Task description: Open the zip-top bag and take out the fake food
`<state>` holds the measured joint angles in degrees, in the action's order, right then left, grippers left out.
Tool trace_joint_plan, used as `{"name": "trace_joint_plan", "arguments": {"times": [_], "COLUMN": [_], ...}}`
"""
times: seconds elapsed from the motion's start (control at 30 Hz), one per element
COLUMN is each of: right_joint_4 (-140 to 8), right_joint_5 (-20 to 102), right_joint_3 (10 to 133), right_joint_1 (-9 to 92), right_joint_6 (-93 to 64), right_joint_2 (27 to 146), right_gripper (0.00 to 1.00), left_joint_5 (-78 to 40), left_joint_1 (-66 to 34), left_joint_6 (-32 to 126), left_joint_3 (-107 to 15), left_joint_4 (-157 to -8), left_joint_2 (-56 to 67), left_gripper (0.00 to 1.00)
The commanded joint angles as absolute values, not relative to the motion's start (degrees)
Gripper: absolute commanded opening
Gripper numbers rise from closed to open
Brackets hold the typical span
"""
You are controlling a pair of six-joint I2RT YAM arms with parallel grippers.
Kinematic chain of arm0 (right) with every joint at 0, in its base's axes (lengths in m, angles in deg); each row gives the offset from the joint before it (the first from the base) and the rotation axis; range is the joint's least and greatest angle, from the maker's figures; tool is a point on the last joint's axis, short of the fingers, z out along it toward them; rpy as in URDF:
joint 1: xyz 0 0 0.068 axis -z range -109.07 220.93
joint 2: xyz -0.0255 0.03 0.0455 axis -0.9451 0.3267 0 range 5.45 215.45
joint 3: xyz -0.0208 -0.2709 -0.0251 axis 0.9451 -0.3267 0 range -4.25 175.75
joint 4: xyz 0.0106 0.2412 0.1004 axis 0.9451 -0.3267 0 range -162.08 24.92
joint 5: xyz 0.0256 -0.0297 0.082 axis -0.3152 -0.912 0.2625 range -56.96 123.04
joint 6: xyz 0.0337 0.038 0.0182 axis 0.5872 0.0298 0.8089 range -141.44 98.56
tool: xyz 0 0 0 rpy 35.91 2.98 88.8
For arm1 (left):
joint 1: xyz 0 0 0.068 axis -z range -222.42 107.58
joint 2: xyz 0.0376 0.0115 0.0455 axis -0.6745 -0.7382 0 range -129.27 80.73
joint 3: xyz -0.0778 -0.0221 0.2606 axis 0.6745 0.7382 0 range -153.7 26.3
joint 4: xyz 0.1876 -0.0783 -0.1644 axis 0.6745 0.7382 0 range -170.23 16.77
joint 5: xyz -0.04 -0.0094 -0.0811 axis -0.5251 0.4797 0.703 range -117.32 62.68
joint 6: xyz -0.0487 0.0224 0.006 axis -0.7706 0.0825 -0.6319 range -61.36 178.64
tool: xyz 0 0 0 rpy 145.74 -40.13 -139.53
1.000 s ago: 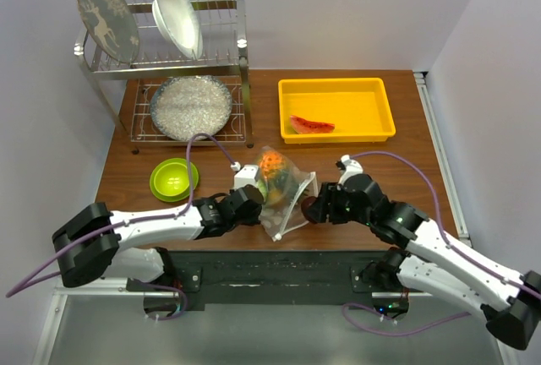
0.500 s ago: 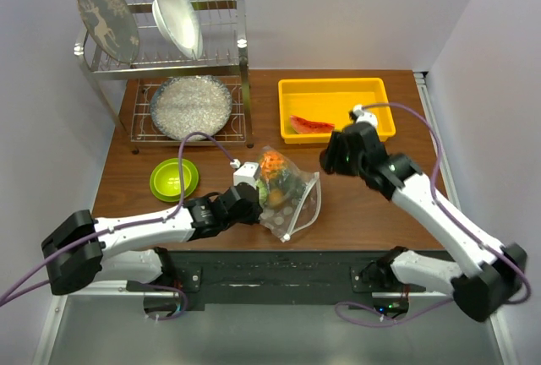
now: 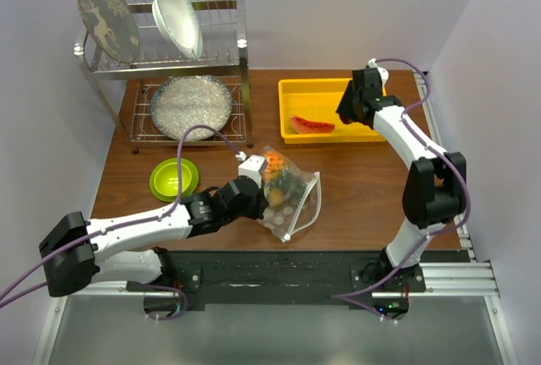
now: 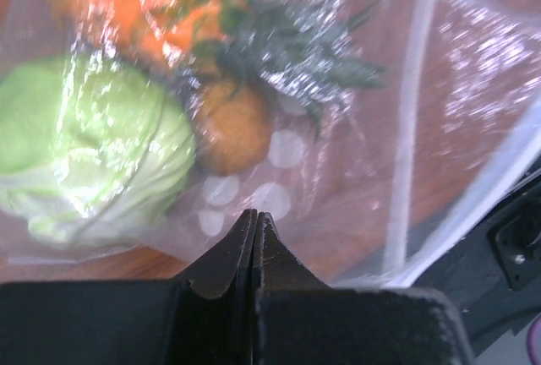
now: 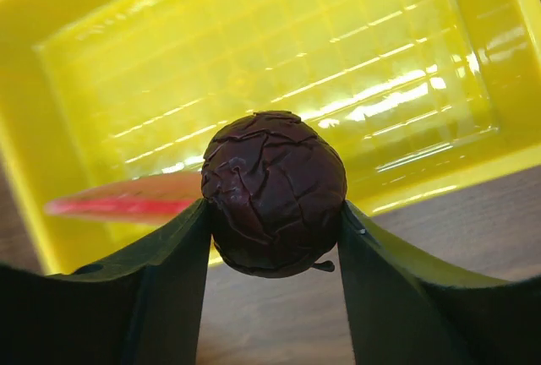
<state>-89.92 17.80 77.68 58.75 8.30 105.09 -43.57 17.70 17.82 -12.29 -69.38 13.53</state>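
The zip-top bag lies open on the table's near middle, its zip strip toward the right. My left gripper is shut above its left edge; the left wrist view shows the jaws pressed together above the dotted film. Inside the bag are a green round vegetable, a brown kiwi and the orange pineapple. My right gripper is shut on the dark purple-red ball above the near edge of a yellow tray. A red watermelon slice lies in that tray.
The yellow tray sits at the back right. A lime-green bowl stands left of the bag. A metal dish rack with two upright plates and a glittery plate fills the back left. Walls close in both sides.
My right arm has carried the dark ball from beside the bag up and back to the yellow tray. My left gripper has stayed shut and risen above the bag.
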Motion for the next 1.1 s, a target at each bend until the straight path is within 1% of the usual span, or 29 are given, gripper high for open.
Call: {"name": "trace_joint_plan", "arguments": {"times": [0.0, 0.03, 0.13, 0.23, 0.37, 0.43, 0.47, 0.5, 0.53, 0.57, 0.6, 0.63, 0.67, 0.73, 0.8, 0.83, 0.9, 0.93, 1.07], "right_joint_4": [-87.0, -86.9, -88.1, -89.2, -92.8, -92.0, -91.7, -91.6, -90.8, -90.0, -89.4, -88.4, -87.4, -86.4, -84.5, -81.5, -77.8, -74.2, -64.7], "right_joint_5": [20.0, 21.7, 22.4, 23.9, 25.3, 27.9, 28.2, 28.6, 29.2, 30.2, 31.6, 33.0, 35.4, 36.6, 38.5, 40.1, 40.1, 40.0, 42.2], "right_joint_3": [81.3, 81.7, 84.0, 84.9, 83.0, 78.9, 74.1, 71.5, 68.5, 62.0, 58.7, 55.6, 49.1, 41.2, 36.3, 31.6, 27.5, 24.7, 21.0], "right_joint_1": [61.8, 62.1, 62.4, 62.4, 62.3, 61.8, 61.3, 60.0, 59.3, 58.6, 57.8, 57.1, 56.3, 51.5, 47.3, 46.0, 41.4, 40.1, 35.3], "right_joint_6": [7.3, 7.1, 5.6, 5.4, 6.0, 6.9, 7.2, 7.4, 7.7, 8.1, 9.7, 10.7, 11.7, 15.0, 19.9, 21.7, 26.4, 27.7, 32.3], "right_joint_2": [109.7, 110.5, 112.3, 111.2, 106.9, 100.3, 97.8, 91.8, 88.7, 85.7, 82.0, 75.8, 72.2, 64.3, 60.8, 59.3, 56.8, 56.6, 60.8], "right_gripper": [0.62, 0.69, 0.82, 0.87, 0.86, 0.82, 0.8, 0.77, 0.75, 0.72, 0.63, 0.59, 0.56, 0.49, 0.46, 0.43, 0.42, 0.42, 0.4], "left_joint_5": [-44.3, -44.2, -43.9, -43.4, -44.2, -44.7, -44.9, -45.2, -45.9, -45.9, -46.0, -45.7, -45.6, -44.6, -43.6, -42.9, -42.3, -41.6, -41.3], "left_joint_1": [16.7, 16.5, 15.2, 13.2, 10.2, 9.3, 8.4, 8.0, 7.8, 7.1, 6.8, 6.5, 6.3, 6.1, 6.1, 6.1, 6.1, 6.2, 6.1], "left_joint_6": [21.5, 21.6, 22.9, 24.3, 25.9, 26.5, 26.6, 27.0, 27.2, 27.3, 27.6, 27.7, 27.8, 27.8, 27.5, 27.4, 27.2, 27.1, 26.6], "left_joint_3": [-17.3, -17.7, -19.4, -21.6, -24.1, -25.0, -25.7, -25.8, -26.0, -26.3, -26.3, -26.4, -26.5, -26.5, -26.0, -25.3, -24.6, -23.8, -22.6], "left_joint_4": [-69.8, -69.8, -69.5, -68.9, -68.8, -68.5, -68.4, -68.4, -68.5, -68.4, -68.3, -68.3, -68.4, -68.4, -68.9, -69.1, -69.5, -69.9, -70.5], "left_joint_2": [12.4, 12.2, 10.7, 8.8, 6.7, 5.2, 4.6, 4.0, 3.7, 3.6, 3.0, 2.9, 2.6, 1.9, 1.7, 1.7, 1.7, 1.6, 1.0], "left_gripper": [0.0, 0.0, 0.0, 0.0, 0.02, 0.02, 0.02, 0.02, 0.02, 0.02, 0.0, 0.0, 0.0, 0.0, 0.0, 0.0, 0.0, 0.0, 0.0]}}
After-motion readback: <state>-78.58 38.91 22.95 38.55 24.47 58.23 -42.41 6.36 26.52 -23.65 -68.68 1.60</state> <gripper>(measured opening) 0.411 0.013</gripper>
